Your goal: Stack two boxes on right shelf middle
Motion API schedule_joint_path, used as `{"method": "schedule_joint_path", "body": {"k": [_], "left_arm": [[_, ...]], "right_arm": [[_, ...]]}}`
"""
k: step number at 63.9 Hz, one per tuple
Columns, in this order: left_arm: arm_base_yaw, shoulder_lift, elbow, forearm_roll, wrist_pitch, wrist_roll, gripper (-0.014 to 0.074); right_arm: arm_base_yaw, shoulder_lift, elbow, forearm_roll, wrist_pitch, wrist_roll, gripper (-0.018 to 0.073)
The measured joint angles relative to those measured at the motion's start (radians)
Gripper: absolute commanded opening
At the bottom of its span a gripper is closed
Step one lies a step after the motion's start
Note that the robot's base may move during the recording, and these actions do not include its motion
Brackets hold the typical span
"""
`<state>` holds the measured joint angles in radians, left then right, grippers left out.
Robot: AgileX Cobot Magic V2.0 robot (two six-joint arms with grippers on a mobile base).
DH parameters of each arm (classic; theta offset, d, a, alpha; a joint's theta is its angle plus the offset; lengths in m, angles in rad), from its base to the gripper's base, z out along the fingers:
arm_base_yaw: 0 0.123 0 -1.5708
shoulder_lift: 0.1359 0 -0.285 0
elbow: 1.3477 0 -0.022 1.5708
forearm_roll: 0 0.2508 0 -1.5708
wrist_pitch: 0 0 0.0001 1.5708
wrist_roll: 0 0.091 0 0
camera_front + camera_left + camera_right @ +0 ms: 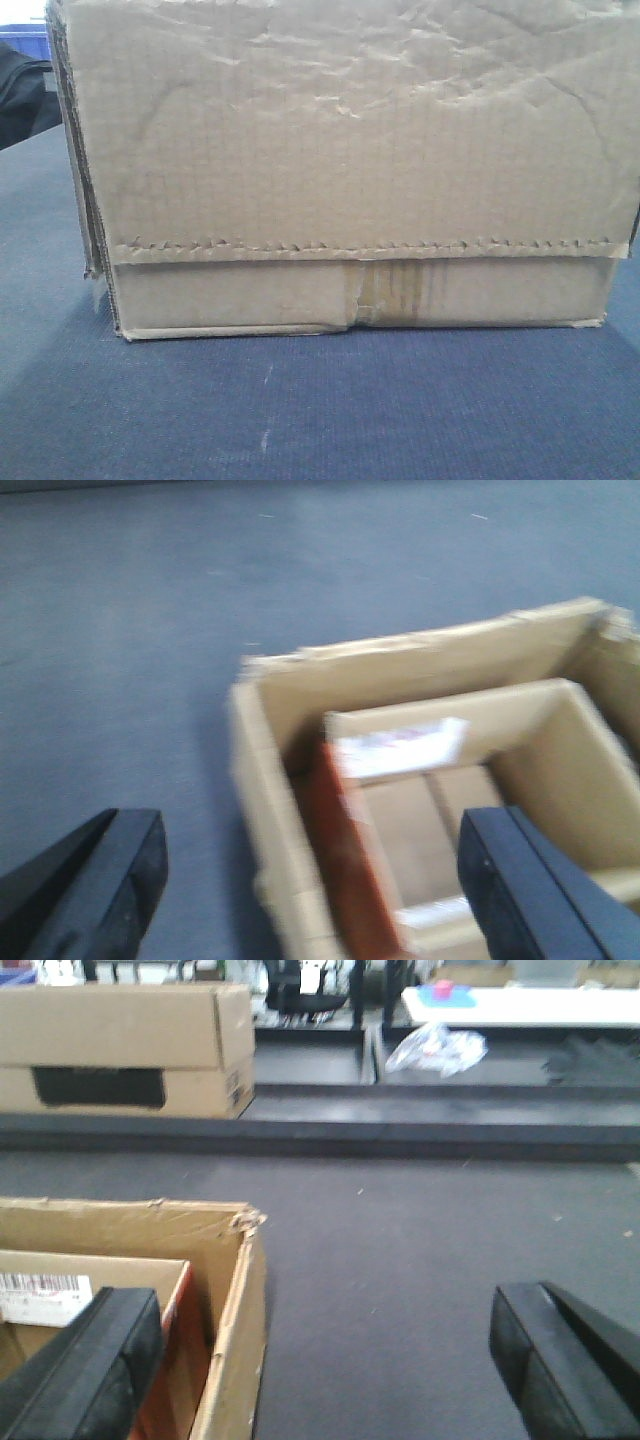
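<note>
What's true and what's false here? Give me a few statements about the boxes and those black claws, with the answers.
1. The large cardboard box is open on top. True.
2. A smaller box with a red side sits inside it. True.
3. The left gripper is clamped shut. False: it is wide open and grips nothing.
4. The right gripper is squeezing the box's corner. False: it is open too, with nothing clamped between its jaws.
5. Seen from the front, the large cardboard box is smooth and printed. False: that face is creased and plain, with a zigzag flap edge and a tape strip.
</note>
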<state>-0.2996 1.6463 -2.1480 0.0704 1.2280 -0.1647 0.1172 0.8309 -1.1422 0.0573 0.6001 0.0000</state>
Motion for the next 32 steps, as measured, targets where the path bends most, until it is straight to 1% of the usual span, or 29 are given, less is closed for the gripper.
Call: {"method": "schedule_joint_path", "body": {"k": [5,10,17,23,32], "left_arm": [[0.033,-0.026,0.042,-0.002,0.000,0.016,0.0484],[0.046,-0.051,0.092,0.001,0.000,0.023,0.0484],[0.046,-0.062,0.170,-0.017,0.000,0.030,0.0484],[0.034,-0.062,0.247,-0.036,0.000,0.034,0.0484],[0.029,-0.052,0.331,-0.057,0.003,0.034,0.0484]], "right_arm": [[0.031,0.081,-0.070,0.000,0.070,-0.022,0.0570],[0.057,0.163,-0.148,0.000,0.143,-0.033,0.0570],[0.077,0.282,-0.234,0.007,0.244,-0.037,0.0570],[0.083,0.375,-0.287,0.009,0.319,-0.040,0.0570],[0.084,0.469,-0.313,0.026,0.358,-0.044,0.0570]]}}
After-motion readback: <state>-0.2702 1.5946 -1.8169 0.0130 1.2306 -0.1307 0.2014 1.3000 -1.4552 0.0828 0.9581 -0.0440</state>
